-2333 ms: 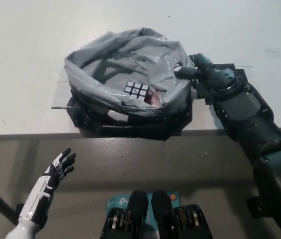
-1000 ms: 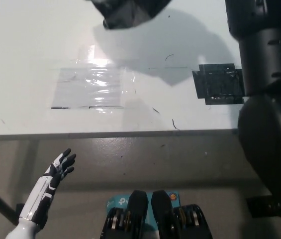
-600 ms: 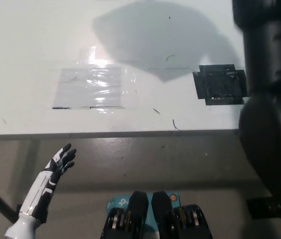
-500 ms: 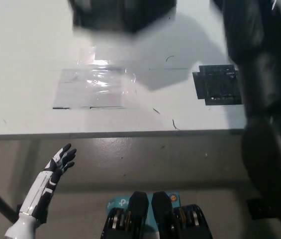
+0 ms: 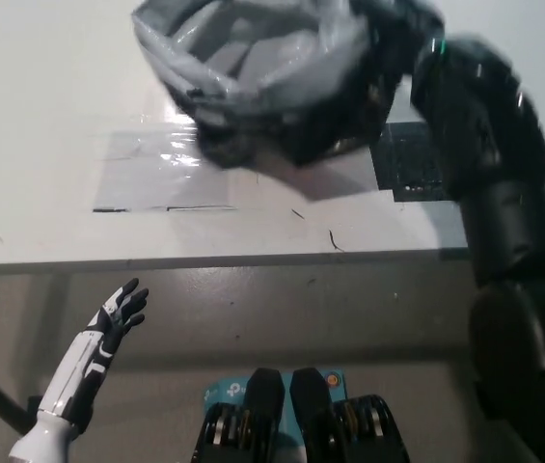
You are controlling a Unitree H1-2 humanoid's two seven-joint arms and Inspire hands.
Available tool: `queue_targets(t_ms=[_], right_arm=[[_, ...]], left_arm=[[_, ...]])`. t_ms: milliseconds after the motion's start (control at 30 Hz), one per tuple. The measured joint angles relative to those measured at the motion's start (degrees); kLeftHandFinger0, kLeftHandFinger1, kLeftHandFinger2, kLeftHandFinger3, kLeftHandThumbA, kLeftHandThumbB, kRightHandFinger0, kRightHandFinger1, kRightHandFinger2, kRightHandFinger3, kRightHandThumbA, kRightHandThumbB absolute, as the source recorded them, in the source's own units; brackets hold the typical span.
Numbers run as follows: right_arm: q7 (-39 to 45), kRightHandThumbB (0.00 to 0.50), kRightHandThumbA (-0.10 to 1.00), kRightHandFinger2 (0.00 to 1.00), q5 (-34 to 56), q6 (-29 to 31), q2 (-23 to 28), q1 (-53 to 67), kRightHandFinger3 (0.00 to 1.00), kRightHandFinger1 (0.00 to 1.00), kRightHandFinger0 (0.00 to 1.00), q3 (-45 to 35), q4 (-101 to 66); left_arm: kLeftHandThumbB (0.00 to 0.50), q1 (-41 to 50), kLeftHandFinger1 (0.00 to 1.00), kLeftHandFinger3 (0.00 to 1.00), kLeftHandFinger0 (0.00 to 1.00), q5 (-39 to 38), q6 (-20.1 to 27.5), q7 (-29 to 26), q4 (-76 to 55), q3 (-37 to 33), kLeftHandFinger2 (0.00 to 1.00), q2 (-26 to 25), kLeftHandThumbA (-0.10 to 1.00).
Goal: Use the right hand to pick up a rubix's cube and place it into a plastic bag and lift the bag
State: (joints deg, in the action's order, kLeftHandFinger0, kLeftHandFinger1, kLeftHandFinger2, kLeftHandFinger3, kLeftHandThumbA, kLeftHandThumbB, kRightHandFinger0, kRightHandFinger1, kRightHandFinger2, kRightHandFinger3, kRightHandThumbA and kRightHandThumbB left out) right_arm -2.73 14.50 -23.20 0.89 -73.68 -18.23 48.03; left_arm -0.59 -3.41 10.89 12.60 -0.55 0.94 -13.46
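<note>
Bag [image 5: 262, 72] first: the grey and black plastic bag hangs near the top of the view, motion-blurred, with its mouth turned up and towards the camera, and it looks to be off the table [image 5: 40, 125], casting a shadow beneath it. My right hand [image 5: 402, 29] is at the bag's right rim, where my black arm ends, but blur and the bag's folds hide the fingers, so I cannot tell whether they pinch the rim or only press against it. I judge that I carry the bag by that edge, since nothing else appears to be holding it up. The cube is not visible; if it is in the bag, the crumpled plastic covers it, and I cannot confirm that.

Holding by one rim makes sense: the load hangs below the grip and the mouth stays open rather than spilling. The bag sags left of my hand for that reason.

My white left hand [image 5: 118, 313] rests low at my left, below the table's near edge, fingers spread and holding nothing.

Below the bag lie a clear taped patch [image 5: 147, 174] and a dark square patch [image 5: 407, 164], both flat on the table. The white surface around them is bare, with free room to the left and towards the near edge [image 5: 204, 262], which runs straight across the view.
</note>
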Motion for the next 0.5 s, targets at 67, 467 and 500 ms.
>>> queue_targets(t_ms=[67, 467, 500], right_arm=[[0.2, 0.166, -0.03, 0.60, 0.2, 0.0, 0.0, -2.2, 0.50, 0.19, 0.00, 0.3, -1.5], [0.8, 0.224, 0.12, 0.70, 0.9, -1.9, 0.8, -4.6, 0.67, 0.30, 0.00, 2.5, -6.0], [0.9, 0.224, 0.11, 0.70, 0.8, -2.1, 1.0, -4.6, 0.68, 0.29, 0.00, 3.0, -6.1]], left_arm=[[0.242, 0.1, 1.00, 1.00, 1.00, 0.0, 0.0, 0.0, 0.0, 0.0, 1.00, 0.0, 0.97], [0.225, 0.1, 1.00, 1.00, 1.00, 0.0, -0.1, 0.3, -0.1, 0.0, 1.00, -0.2, 0.94], [0.224, 0.1, 1.00, 1.00, 1.00, 0.0, -0.1, 0.3, -0.1, 0.0, 1.00, -0.2, 0.93]])
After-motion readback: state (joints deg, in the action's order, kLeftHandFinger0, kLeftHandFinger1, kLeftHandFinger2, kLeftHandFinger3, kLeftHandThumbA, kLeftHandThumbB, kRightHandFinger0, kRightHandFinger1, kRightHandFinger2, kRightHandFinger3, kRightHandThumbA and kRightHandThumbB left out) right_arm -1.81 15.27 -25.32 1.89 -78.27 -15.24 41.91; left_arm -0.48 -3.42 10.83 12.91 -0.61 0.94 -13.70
